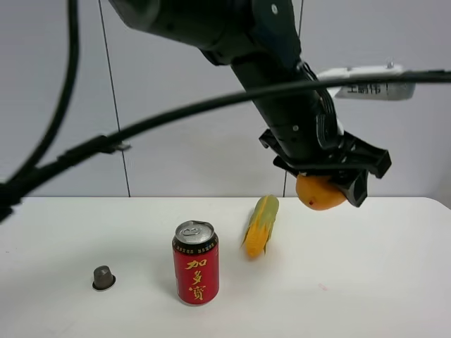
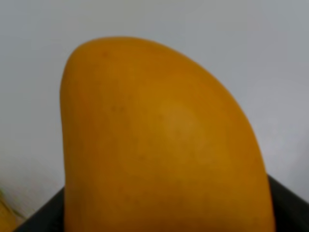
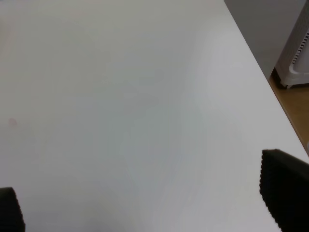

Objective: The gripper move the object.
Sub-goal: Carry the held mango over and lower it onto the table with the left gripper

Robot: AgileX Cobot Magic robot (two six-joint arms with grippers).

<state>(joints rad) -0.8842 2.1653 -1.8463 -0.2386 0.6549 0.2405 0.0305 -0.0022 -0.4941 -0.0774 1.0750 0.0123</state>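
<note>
My left claw [image 1: 323, 179] is clenched on the mango [image 1: 320, 192], holding it in the air above the white table [image 1: 366, 282], clear of the surface. The thick black arm slants down from the upper left of the high view and reaches to the right of the middle. In the left wrist view the smooth orange-yellow fruit fills about half of the picture, with dark claw parts at its base.

On the table, a yellow-green corn cob [image 1: 261, 225] lies below and to the left of the mango. A red drink can [image 1: 196, 262] stands upright nearer the camera, left of the cob. A small dark capsule [image 1: 103, 277] sits well apart, further left.

My right claw [image 3: 147, 198] is released, its two black fingertips spread wide over bare table.
</note>
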